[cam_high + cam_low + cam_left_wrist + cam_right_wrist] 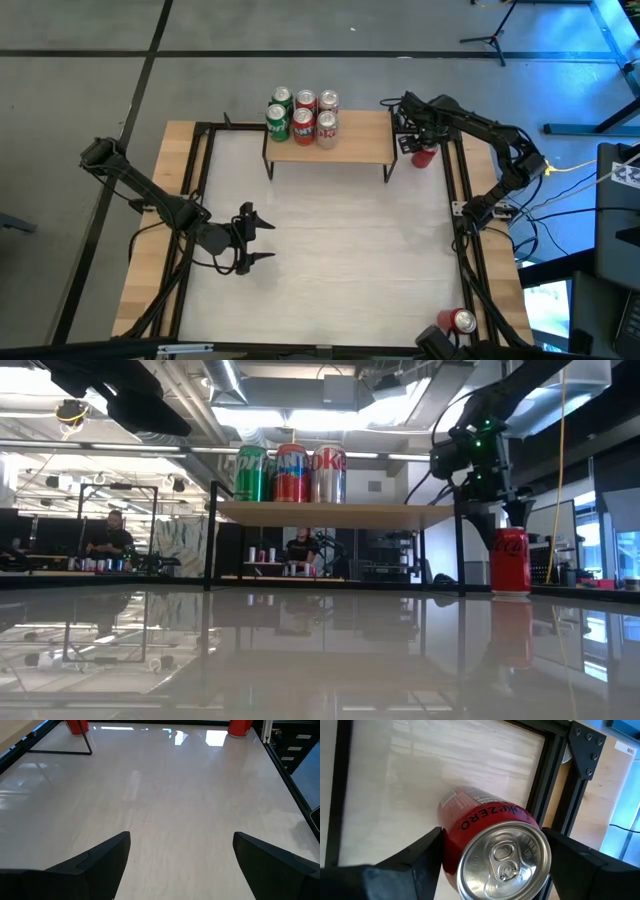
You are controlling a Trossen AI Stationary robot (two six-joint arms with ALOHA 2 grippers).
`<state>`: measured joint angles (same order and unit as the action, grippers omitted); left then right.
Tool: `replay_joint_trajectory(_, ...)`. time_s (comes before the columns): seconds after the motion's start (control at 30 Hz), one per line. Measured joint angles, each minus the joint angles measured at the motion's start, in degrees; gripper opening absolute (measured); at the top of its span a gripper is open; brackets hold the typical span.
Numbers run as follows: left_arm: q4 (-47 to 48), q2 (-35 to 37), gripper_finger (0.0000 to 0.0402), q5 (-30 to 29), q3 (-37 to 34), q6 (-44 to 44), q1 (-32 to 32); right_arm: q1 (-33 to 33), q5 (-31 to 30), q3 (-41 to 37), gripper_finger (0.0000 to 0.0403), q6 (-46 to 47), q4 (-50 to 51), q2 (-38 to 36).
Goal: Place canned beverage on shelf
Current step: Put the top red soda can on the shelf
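Red can upright gripped btwn right hand fingers, beside shelf; left hand spread.

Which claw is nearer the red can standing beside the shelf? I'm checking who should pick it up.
Right. The right claw grips the red can, fingers closed on either side of it. The left claw waits open across the table, well away from it.
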<state>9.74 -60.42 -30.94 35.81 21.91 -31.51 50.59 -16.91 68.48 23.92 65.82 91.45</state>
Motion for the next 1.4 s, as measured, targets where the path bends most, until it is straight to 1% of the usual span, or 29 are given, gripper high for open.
replay_joint_trajectory(0.13, 0.0, 0.0, 0.0343, 0.0, 0.0, 0.0, 0.0, 0.0, 1.2, -0.1, 0.0285, -0.7, 0.6, -1.9)
replay_joint_trajectory(0.23, 0.0, 0.0, 0.0343, 0.0, 0.0, 0.0, 0.0, 0.0, 0.3, 1.2, 0.0285, -0.7, 3.0, -3.9)
replay_joint_trajectory(0.6, 0.0, 0.0, 0.0343, -0.1, 0.0, 0.0, 0.0, -0.4, 1.6, 11.4, 0.0285, -0.7, 11.0, -11.8)
replay_joint_trajectory(0.77, 0.0, 0.0, 0.0343, -0.1, 0.0, 0.0, 0.0, -3.2, 1.9, 16.7, 0.0285, -0.6, 13.1, -13.3)
replay_joint_trajectory(1.07, 0.0, 0.0, 0.0343, -0.2, 0.0, 0.0, 0.0, -10.7, -2.7, 30.3, 0.0285, 1.0, 17.2, -13.4)
replay_joint_trajectory(1.17, 0.0, 0.0, 0.0343, -0.2, 0.0, 0.0, 0.0, -12.9, -3.0, 33.9, 0.0285, 1.3, 17.2, -13.4)
replay_joint_trajectory(1.27, 0.0, 0.0, 0.0343, -0.1, 0.0, 0.0, 0.0, -15.3, -3.0, 35.6, 0.0285, 1.3, 15.5, -13.4)
replay_joint_trajectory(1.4, 0.0, 0.0, 0.0343, -0.2, 0.0, 0.0, 0.0, -18.2, -3.0, 35.7, 0.0285, -0.6, 10.9, -13.1)
